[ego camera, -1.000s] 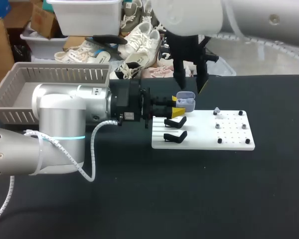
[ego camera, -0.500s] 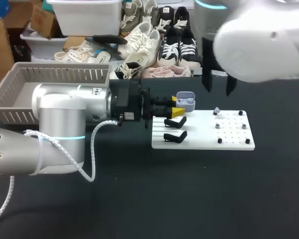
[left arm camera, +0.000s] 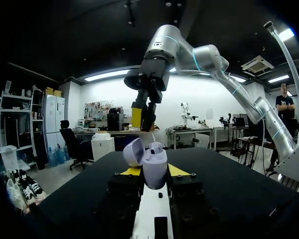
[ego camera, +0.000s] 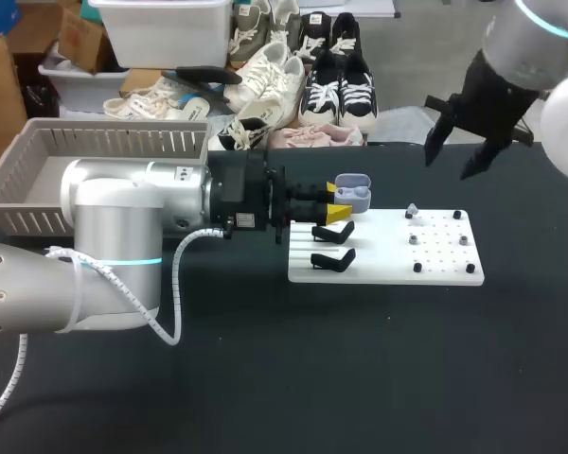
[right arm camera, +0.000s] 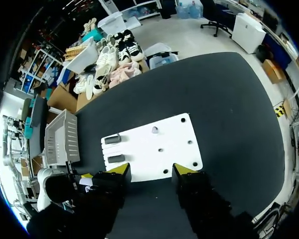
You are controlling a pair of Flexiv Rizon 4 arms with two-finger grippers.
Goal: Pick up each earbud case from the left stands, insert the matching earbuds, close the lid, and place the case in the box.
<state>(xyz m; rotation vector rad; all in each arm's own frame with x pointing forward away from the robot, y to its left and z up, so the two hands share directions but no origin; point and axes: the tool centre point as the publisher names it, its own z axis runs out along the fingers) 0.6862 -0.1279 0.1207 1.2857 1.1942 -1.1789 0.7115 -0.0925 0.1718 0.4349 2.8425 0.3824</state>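
Observation:
My left gripper (ego camera: 339,208) is shut on a lavender earbud case (ego camera: 353,196) and holds it over the far-left part of the white board (ego camera: 435,255). In the left wrist view the case (left arm camera: 155,169) stands upright between the yellow tips, its lid (left arm camera: 133,152) open and a small rounded piece in its mouth. Two black stands (ego camera: 333,231) (ego camera: 333,257) on the board are bare. A pale earbud (ego camera: 412,210) sits on a peg. My right gripper (ego camera: 450,163) hangs open and empty, high beyond the board's far right. In its wrist view, the right gripper (right arm camera: 150,172) looks down on the board (right arm camera: 154,149).
A grey slatted basket (ego camera: 104,128) stands at the table's far left, behind my left arm. Several dark pegs (ego camera: 462,239) dot the right half of the board. Bare black table (ego camera: 360,369) lies in front of the board.
My right arm has swung from just behind the held case away to the right, and its fingers have spread a little. The left arm and case have not moved.

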